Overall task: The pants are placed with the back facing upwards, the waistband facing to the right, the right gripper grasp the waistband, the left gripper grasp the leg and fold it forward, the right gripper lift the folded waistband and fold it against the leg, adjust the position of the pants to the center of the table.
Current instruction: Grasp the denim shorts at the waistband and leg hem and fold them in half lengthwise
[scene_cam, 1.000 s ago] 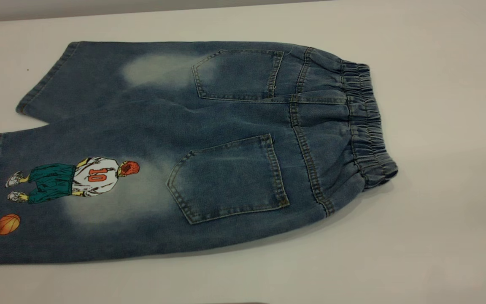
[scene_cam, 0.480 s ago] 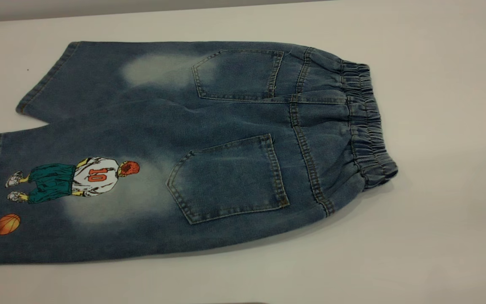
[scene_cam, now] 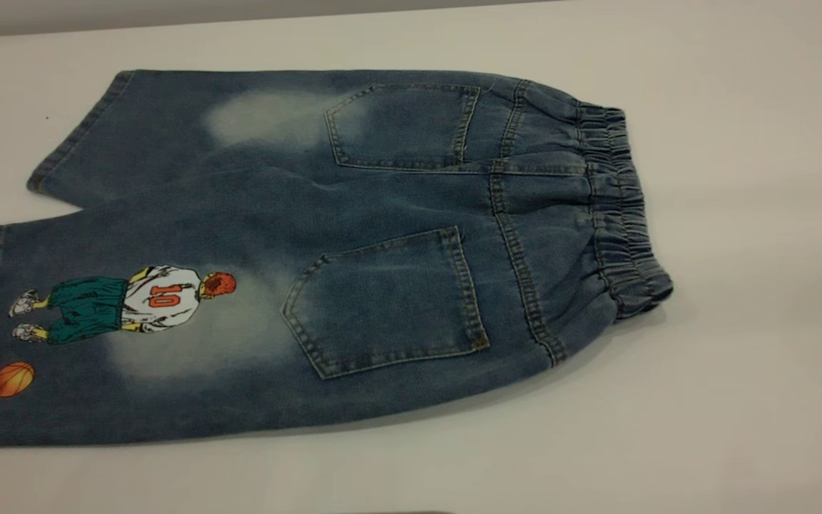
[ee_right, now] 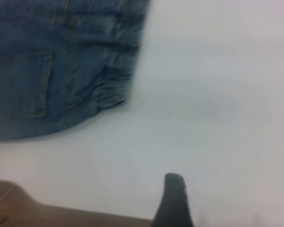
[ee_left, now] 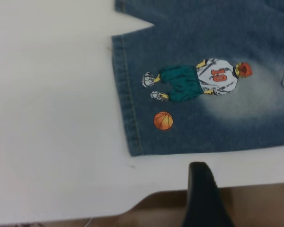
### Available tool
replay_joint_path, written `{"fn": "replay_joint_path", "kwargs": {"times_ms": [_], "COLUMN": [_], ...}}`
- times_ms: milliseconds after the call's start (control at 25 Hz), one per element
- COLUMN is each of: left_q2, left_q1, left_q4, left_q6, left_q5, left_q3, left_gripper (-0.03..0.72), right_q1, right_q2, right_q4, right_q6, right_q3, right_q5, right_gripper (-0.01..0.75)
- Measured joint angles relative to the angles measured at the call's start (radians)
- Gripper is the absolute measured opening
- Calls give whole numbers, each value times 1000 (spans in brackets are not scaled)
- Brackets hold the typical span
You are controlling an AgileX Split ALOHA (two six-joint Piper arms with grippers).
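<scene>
The pants (scene_cam: 325,243) lie flat on the white table (scene_cam: 753,214), back side up, both patch pockets showing. The ruffled waistband (scene_cam: 621,207) is at the right end. The leg (scene_cam: 97,321) with the number 10 player and orange basketball lies at the near left, also in the left wrist view as the leg (ee_left: 203,94). Neither arm appears in the exterior view. Only a black tip of the left gripper (ee_left: 203,189) shows, at the table's near edge, apart from the leg's hem. A black tip of the right gripper (ee_right: 174,198) shows over bare table, apart from the waistband (ee_right: 118,80).
The plain leg (scene_cam: 118,135) with a faded patch lies at the far left. Bare tabletop surrounds the pants on the right and near sides. The table's near edge (ee_left: 132,201) with brown floor beyond shows in both wrist views.
</scene>
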Motion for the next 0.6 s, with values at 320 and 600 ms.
{"fn": "replay_joint_path", "kwargs": {"times_ms": [320,600], "left_q2": [415,714], "left_q1": [0,0], "left_q4": [-187,-320], "left_q6": [323,473], "left_q5": [-217,-330], "left_q3": [-38,-133], "left_gripper": [507,553], "right_q1": [0,0], "right_q2": [440,863], "right_q4": [342,788], "right_q6": [-234,-629], "right_q3": [0,0], "right_q5": [-260,-324], "right_gripper": [601,601]}}
